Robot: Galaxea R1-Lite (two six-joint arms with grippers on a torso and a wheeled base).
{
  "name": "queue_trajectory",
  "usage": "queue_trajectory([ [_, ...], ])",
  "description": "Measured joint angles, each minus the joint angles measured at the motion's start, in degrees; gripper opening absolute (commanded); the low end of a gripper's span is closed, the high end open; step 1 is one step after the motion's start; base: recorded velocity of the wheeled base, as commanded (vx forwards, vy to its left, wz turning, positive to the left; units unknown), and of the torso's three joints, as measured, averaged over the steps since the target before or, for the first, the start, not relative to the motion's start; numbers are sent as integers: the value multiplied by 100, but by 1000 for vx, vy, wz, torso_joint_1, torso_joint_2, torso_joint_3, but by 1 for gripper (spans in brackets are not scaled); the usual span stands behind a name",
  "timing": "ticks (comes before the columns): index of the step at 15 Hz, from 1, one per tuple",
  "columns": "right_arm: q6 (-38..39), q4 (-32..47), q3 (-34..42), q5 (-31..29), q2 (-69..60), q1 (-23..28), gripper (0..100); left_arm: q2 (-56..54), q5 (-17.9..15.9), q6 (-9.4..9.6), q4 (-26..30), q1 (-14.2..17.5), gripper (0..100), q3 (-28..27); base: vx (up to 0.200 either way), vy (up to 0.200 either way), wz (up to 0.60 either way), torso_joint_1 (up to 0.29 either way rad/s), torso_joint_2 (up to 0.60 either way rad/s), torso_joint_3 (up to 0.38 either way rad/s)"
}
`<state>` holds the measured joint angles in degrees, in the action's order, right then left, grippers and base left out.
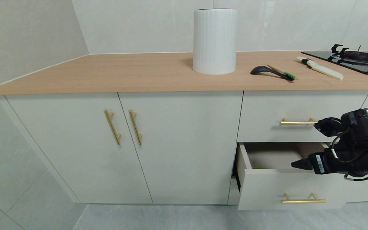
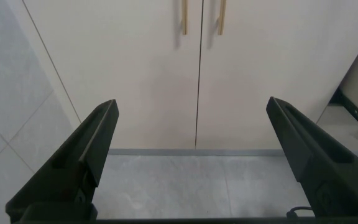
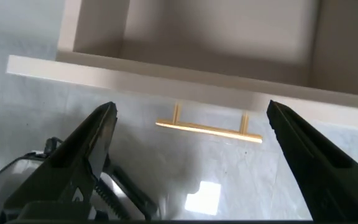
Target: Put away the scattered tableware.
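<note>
On the wooden counter (image 1: 107,73) lie a black spoon (image 1: 268,71), a pair of chopsticks with green ends (image 1: 283,72) and a white knife (image 1: 319,67). A tall white ribbed holder (image 1: 214,41) stands to their left. Below them, the second drawer (image 1: 267,188) is pulled out and looks empty (image 3: 216,31). My right gripper (image 1: 311,145) hangs open just above that drawer's front edge, holding nothing; in the right wrist view the right gripper (image 3: 191,109) is over the drawer's gold handle (image 3: 209,129). My left gripper (image 2: 191,106) is open and empty, low in front of the double cabinet doors (image 2: 197,68).
A black gas hob (image 1: 356,59) sits at the counter's far right. The top drawer (image 1: 299,115) is shut, with a gold handle (image 1: 297,122). Two cabinet doors with gold handles (image 1: 123,126) are closed on the left. Grey tiled floor (image 1: 139,218) lies below.
</note>
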<state>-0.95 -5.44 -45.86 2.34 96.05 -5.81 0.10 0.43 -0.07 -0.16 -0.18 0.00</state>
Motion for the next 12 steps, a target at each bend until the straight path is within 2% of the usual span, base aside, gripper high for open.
queue_trajectory([
  [4, -24, -699, -267, -35, 769, -16, 100, 0, 0, 0, 0, 0, 100, 0, 0, 0, 0, 0, 0, 0],
  [7, -33, -649, -304, -84, 1009, -71, 100, 0, 0, 0, 2, 2, 100, 0, 0, 0, 0, 0, 0, 0],
  [12, -49, -41, -223, -296, 974, -138, 100, 0, 0, 0, 0, -2, 100, 0, 0, 0, 0, 0, 0, 0],
])
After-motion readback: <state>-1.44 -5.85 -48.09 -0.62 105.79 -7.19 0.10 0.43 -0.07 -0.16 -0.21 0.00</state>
